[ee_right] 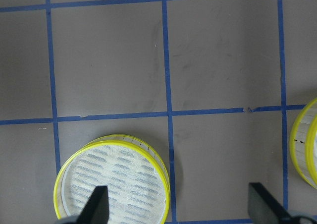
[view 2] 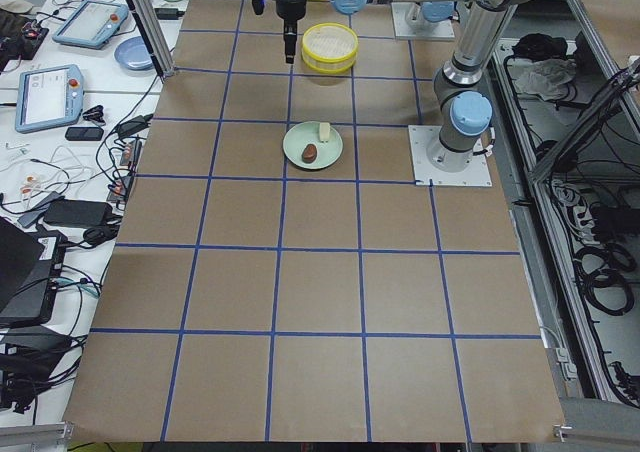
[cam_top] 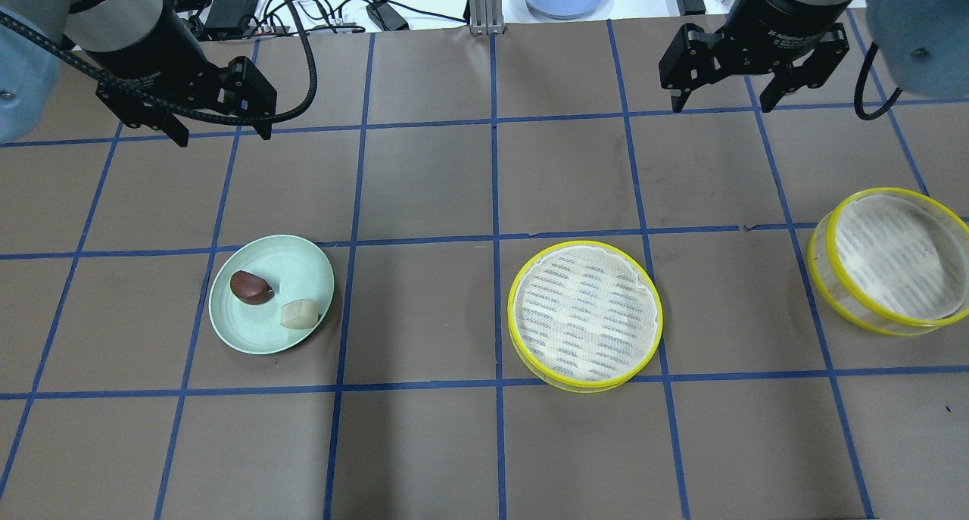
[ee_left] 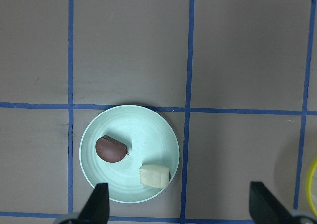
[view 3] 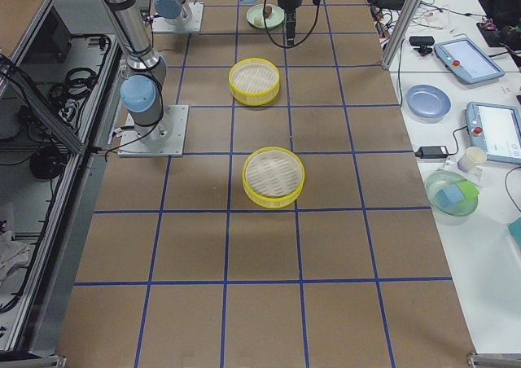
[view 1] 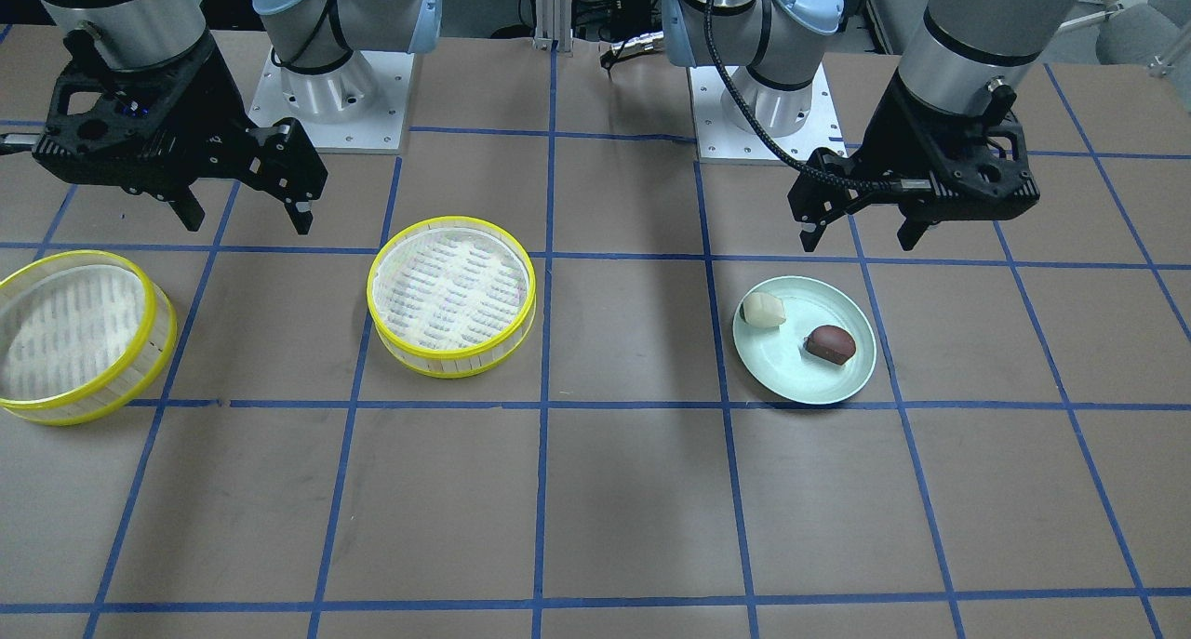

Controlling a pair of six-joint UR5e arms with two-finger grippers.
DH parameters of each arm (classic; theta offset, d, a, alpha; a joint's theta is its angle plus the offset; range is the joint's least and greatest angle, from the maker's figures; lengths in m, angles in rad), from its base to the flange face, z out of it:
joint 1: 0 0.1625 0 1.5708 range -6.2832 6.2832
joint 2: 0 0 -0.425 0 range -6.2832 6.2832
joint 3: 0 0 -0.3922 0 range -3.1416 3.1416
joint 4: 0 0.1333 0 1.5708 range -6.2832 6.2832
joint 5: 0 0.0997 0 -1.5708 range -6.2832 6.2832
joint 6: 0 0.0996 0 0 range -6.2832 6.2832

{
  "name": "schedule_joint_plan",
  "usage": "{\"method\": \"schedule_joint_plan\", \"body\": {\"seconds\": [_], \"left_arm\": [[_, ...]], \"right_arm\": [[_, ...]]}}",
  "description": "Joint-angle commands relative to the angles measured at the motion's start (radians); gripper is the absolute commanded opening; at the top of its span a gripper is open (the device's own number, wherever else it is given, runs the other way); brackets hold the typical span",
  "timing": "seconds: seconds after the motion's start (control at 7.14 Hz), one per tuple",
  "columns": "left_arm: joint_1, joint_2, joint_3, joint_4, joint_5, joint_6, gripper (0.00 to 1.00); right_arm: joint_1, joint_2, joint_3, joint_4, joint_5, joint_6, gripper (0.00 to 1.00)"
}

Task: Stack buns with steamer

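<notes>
The cream bun (cam_top: 299, 313) and brown bun (cam_top: 251, 288) lie apart on the plate (cam_top: 297, 265).

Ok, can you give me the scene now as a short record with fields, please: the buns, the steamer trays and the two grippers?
buns: white bun and brown bun, apart, both on the green plate
steamer trays: two, empty, unstacked; middle tray on the table, outer tray further to the robot's right
left gripper: jaws open, empty, raised near the plate
right gripper: jaws open, empty, raised, touching nothing
stacking: not begun
</notes>
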Motion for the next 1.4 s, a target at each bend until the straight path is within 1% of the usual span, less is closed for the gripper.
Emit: {"method": "schedule_joint_plan", "body": {"seconds": [0.0, 0.42, 0.7, 0.84, 0.98, 1.12, 1.26], "left_arm": [[0.001, 0.003, -0.010, -0.001, 0.003, 0.007, 1.00], [0.027, -0.007, -0.025, -0.004, 0.003, 0.007, 1.00], [0.085, -0.027, -0.095, 0.001, -0.002, -0.002, 1.00], [0.092, -0.040, -0.141, 0.015, -0.002, -0.002, 1.00], [0.098, -0.047, -0.160, 0.028, -0.002, -0.041, 1.00], [0.102, -0.066, -0.165, 0.016, -0.014, -0.106, 1.00], [0.104, -0.087, -0.188, 0.016, -0.017, -0.140, 1.00]], "right_arm": [[0.000, 0.001, 0.000, 0.001, -0.001, -0.002, 1.00], [0.000, 0.002, 0.000, -0.004, -0.001, 0.007, 1.00], [0.000, 0.004, 0.000, -0.004, -0.001, 0.004, 1.00], [-0.002, 0.005, 0.000, -0.001, 0.000, -0.007, 1.00], [-0.002, 0.007, 0.000, 0.005, 0.008, -0.007, 1.00], [-0.002, 0.008, 0.000, -0.009, 0.010, -0.008, 1.00], [-0.002, 0.007, 0.000, -0.004, -0.001, -0.004, 1.00]]}}
